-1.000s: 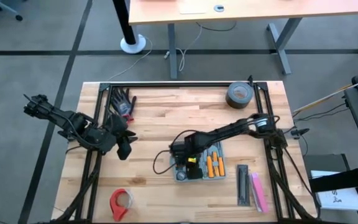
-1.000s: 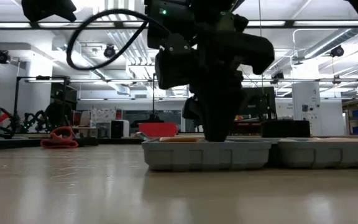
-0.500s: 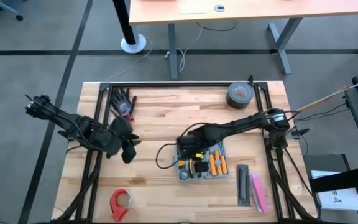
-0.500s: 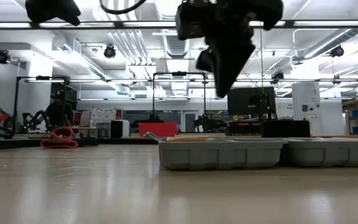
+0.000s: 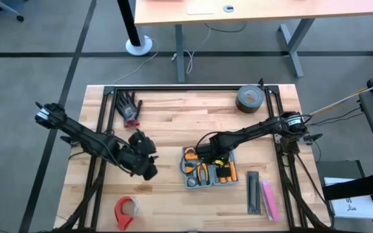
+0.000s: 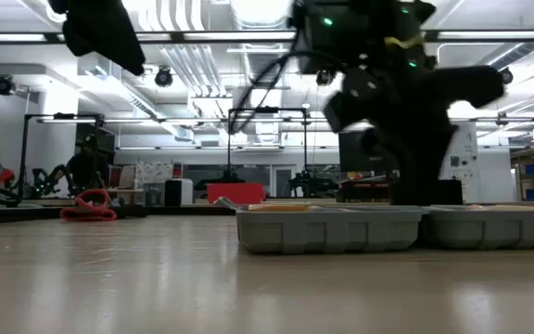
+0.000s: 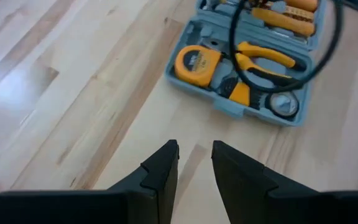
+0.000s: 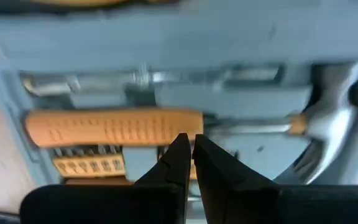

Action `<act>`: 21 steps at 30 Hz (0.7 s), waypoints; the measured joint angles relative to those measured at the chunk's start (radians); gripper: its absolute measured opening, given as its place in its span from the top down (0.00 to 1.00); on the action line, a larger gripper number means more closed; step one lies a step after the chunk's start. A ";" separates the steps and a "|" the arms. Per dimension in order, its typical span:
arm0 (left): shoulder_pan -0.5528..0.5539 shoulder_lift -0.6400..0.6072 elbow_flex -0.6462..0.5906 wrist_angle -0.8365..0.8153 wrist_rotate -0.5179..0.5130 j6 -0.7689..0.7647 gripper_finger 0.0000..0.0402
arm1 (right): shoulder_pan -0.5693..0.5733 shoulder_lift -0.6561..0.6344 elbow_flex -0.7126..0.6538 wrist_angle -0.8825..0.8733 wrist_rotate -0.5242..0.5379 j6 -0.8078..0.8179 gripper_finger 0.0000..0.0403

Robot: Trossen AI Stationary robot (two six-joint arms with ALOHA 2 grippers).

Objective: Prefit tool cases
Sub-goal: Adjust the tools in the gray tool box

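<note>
The open tool case lies about midway from front to back on the table, a little right of its middle, long side running left to right in the high view. Nearest the front, well left of the case, sits a red tape roll; a black bar and a pink bar lie just right of the case.

The right gripper hangs directly over the case, fingers pressed together and holding nothing; its wrist view looks down on an orange handle and a hammer in the tray. The left gripper is coming down just left of the case, fingers slightly apart and empty, pointing toward the tape measure.

By my reading, the right arm is the nearer one. Farther back are gloves and a grey tape roll.
</note>
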 joint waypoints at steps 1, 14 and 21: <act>0.000 0.014 0.000 0.021 0.000 0.011 0.74 | 0.002 -0.010 -0.024 0.004 -0.003 0.014 0.98; 0.025 0.193 0.000 0.360 0.066 0.159 0.74 | 0.029 -0.265 -0.264 0.098 -0.027 0.219 0.98; 0.051 0.267 0.000 0.454 0.076 0.159 0.74 | 0.082 -0.316 -0.331 0.229 -0.053 0.303 0.98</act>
